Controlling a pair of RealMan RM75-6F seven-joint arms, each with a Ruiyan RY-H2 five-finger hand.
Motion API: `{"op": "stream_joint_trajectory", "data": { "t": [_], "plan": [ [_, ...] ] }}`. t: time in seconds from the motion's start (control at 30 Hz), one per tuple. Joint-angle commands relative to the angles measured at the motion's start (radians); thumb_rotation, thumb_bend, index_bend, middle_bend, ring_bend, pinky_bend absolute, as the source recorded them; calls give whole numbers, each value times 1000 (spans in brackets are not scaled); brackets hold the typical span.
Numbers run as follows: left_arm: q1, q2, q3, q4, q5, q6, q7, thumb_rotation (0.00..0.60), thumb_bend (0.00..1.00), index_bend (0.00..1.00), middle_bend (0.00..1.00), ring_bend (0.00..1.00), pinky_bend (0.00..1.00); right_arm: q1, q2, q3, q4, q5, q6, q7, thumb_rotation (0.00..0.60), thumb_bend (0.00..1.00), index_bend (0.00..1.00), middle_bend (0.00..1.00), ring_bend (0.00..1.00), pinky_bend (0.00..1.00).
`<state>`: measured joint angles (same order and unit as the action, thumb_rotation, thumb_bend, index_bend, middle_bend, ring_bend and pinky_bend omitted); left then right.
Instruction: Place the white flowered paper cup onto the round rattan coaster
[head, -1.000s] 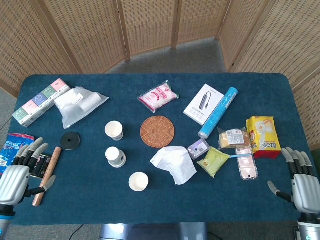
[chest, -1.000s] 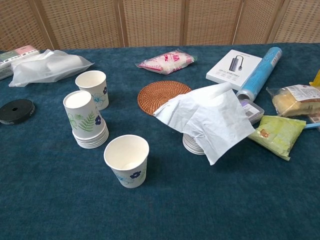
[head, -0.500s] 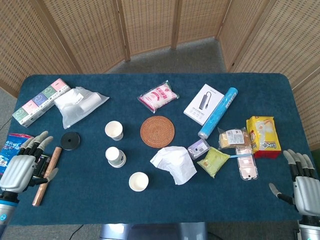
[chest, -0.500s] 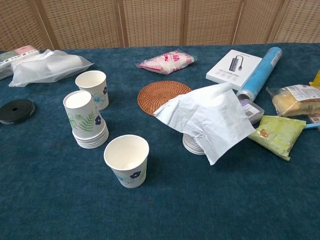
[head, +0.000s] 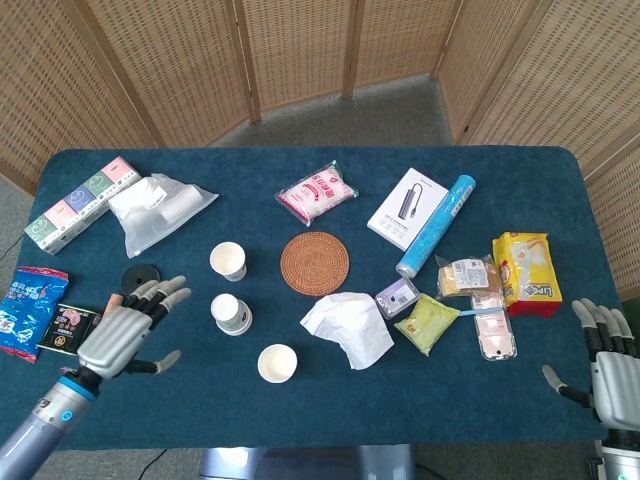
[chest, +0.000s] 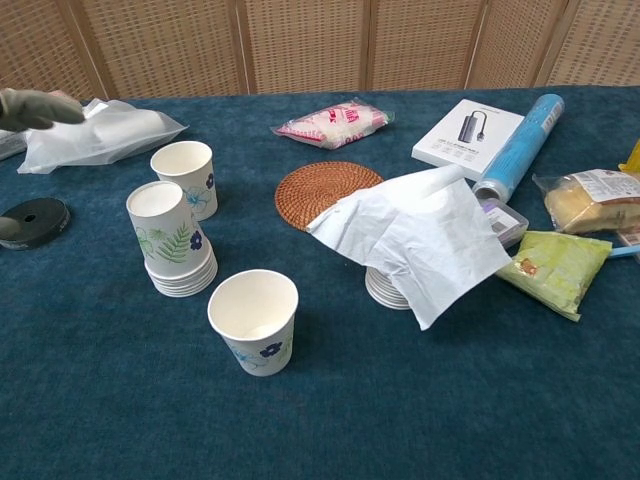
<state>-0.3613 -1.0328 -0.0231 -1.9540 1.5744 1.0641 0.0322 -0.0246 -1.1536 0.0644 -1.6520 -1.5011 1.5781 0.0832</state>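
Three white flowered paper cups stand left of centre: a far single cup (head: 228, 260) (chest: 186, 176), a stack of cups (head: 231, 313) (chest: 168, 236), and a near single cup (head: 277, 362) (chest: 253, 318). The round rattan coaster (head: 314, 262) (chest: 322, 190) lies bare to their right, with a crumpled white tissue (head: 348, 325) (chest: 412, 238) touching its near edge. My left hand (head: 125, 332) hovers open, fingers spread, left of the stack and apart from it; only its fingertips (chest: 35, 107) show in the chest view. My right hand (head: 608, 360) is open at the table's near right corner.
A black disc (head: 140, 276) (chest: 30, 220) lies just beyond my left hand. A plastic bag (head: 155, 205), a pink packet (head: 316, 192), a white box (head: 408, 207) and a blue tube (head: 436, 225) lie further back. Snack packets (head: 522, 265) crowd the right side.
My left hand has swung right from the table's left edge toward the cup stack, and its fingertips now show in the chest view. The right hand has sunk slightly.
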Motion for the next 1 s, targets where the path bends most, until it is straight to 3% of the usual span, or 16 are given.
{"op": "stream_joint_trajectory", "data": {
  "t": [0.03, 0.33, 1.0],
  "plan": [
    [-40, -30, 15, -12, 26, -48, 25, 486, 370, 21, 0, 0, 0, 1, 1, 1, 1, 0, 0, 1, 600, 251, 0, 0, 0, 0],
    [-117, -99, 18, -26, 51, -124, 85, 483, 370, 0, 0, 0, 0, -10, 9, 2, 0, -2, 15, 10, 600, 252, 0, 0, 0, 0],
    [-223, -293, 23, 62, -28, -221, 153, 494, 371, 0, 0, 0, 0, -43, 26, 3, 31, 5, 47, 63, 600, 251, 0, 0, 0, 0]
  ]
}}
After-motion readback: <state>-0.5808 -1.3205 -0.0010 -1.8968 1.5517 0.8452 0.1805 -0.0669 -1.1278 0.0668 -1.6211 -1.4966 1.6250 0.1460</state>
